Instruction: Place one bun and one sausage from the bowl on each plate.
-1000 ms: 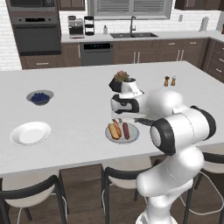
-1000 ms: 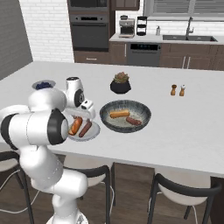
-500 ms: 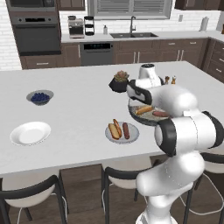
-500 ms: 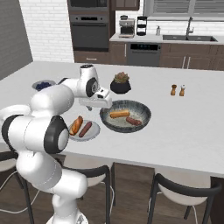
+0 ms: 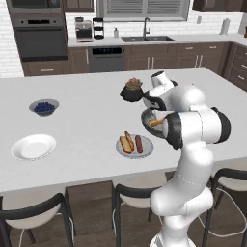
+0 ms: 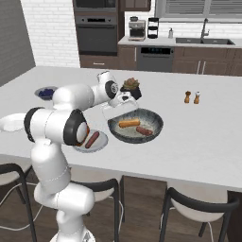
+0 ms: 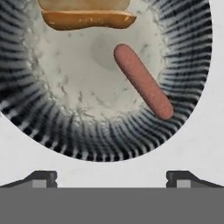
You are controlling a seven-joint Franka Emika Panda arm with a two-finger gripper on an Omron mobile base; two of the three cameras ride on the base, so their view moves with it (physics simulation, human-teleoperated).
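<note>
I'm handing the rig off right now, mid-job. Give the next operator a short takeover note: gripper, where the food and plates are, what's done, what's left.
Gripper: open, empty, poised above the near rim of the bowl.
Bowl: holds one bun and one sausage, lying apart.
Near plate: already has a bun and a sausage. Done.
Far plate: white, empty, at the counter's left end.
Left: take the bun and the sausage from the bowl to the far plate.
The blueberry bowl and plant pot are not part of the job.
</note>
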